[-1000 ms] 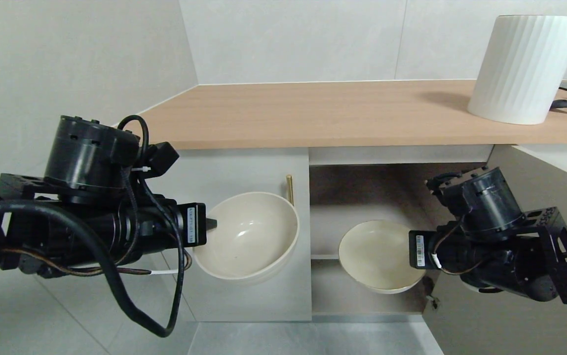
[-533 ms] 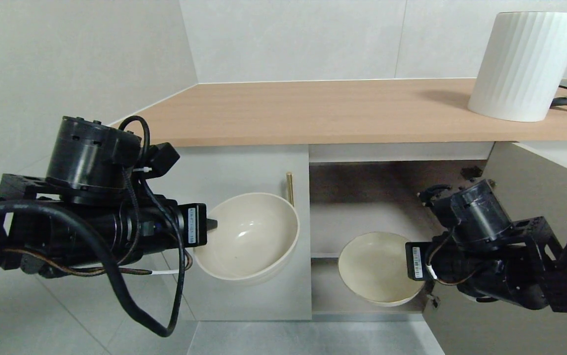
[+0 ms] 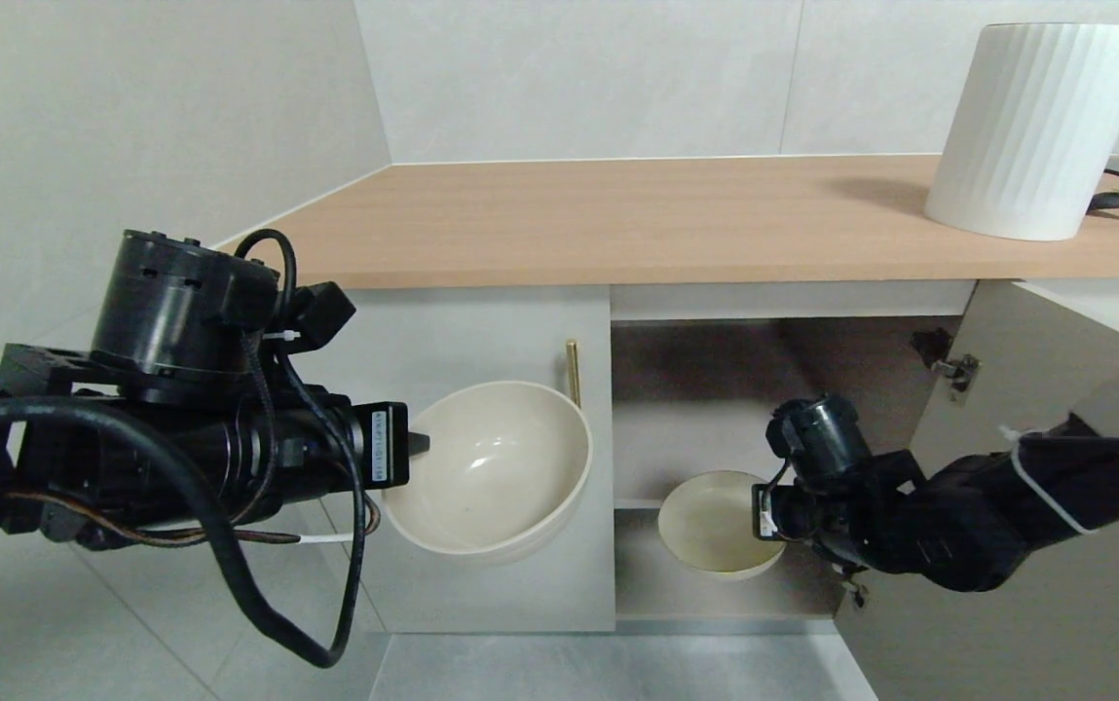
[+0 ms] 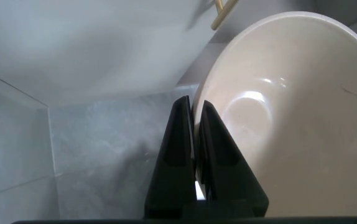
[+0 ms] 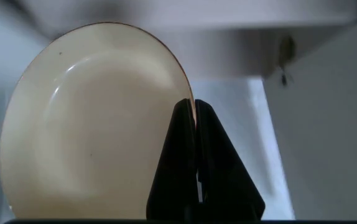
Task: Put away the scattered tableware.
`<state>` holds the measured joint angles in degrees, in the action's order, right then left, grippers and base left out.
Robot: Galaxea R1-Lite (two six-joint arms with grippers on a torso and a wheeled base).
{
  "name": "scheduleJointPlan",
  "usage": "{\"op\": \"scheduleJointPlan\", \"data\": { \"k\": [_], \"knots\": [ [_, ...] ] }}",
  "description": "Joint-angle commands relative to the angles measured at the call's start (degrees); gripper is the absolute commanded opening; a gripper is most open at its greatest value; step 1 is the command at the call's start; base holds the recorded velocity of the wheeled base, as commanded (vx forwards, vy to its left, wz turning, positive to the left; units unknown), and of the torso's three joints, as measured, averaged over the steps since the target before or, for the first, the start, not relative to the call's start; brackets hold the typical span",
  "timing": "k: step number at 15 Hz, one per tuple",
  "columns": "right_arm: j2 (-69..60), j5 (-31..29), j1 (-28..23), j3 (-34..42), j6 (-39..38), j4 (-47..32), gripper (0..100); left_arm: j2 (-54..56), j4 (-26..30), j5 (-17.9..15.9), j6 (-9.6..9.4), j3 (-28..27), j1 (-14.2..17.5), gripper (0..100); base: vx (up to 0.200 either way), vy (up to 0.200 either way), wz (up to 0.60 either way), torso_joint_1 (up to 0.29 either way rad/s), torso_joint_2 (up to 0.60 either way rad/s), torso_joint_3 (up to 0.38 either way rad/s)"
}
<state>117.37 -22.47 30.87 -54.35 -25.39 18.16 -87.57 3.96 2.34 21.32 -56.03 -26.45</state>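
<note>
A large cream bowl (image 3: 486, 472) hangs tilted in front of the shut left cabinet door, with my left gripper (image 3: 415, 444) shut on its rim. In the left wrist view the bowl (image 4: 290, 112) sits pinched between the two fingers of the left gripper (image 4: 195, 124). A smaller cream bowl (image 3: 715, 521) is held tilted in front of the open cabinet (image 3: 705, 389), low near its bottom shelf. My right gripper (image 3: 764, 511) is shut on the smaller bowl's edge. The right wrist view shows the smaller bowl (image 5: 91, 155) clamped at its rim by the right gripper (image 5: 195, 124).
A wooden countertop (image 3: 617, 219) runs above the cabinet, with a ribbed white container (image 3: 1041, 127) at its right end. A brass handle (image 3: 571, 370) sits on the left door. The right cabinet door (image 3: 1026, 389) stands swung open beside my right arm.
My right arm has moved forward and down toward the open cabinet, carrying the smaller bowl closer and lower. The left arm and its bowl have stayed still.
</note>
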Motion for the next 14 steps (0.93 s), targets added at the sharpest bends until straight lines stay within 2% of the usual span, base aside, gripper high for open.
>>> {"op": "scheduleJointPlan", "data": {
  "k": [1, 5, 9, 14],
  "knots": [
    [10.16, 0.23, -3.44, -6.04, 1.14, 2.49, 0, 0.03, -0.01, 0.03, 0.04, -0.05, 0.0, 0, 0.0, 0.0, 0.0, 0.0, 0.0, 0.0],
    [15.96, 0.14, -8.02, -16.14, 5.18, 2.4, 0, -0.06, -0.01, -0.06, 0.04, -0.05, 0.0, 0, 0.0, 0.0, 0.0, 0.0, 0.0, 0.0],
    [21.32, -1.18, -10.3, -25.02, 7.29, 1.17, 0, -0.06, -0.01, 0.03, 0.04, -0.05, 0.0, 0, 0.0, 0.0, 0.0, 0.0, 0.0, 0.0],
    [28.0, -3.72, -12.32, -31.52, 8.08, 1.17, 0, -0.15, -0.09, -0.06, -0.05, 0.39, 0.0, 0, 0.0, 0.0, 0.0, 0.0, 0.0, 0.0]
  ]
}}
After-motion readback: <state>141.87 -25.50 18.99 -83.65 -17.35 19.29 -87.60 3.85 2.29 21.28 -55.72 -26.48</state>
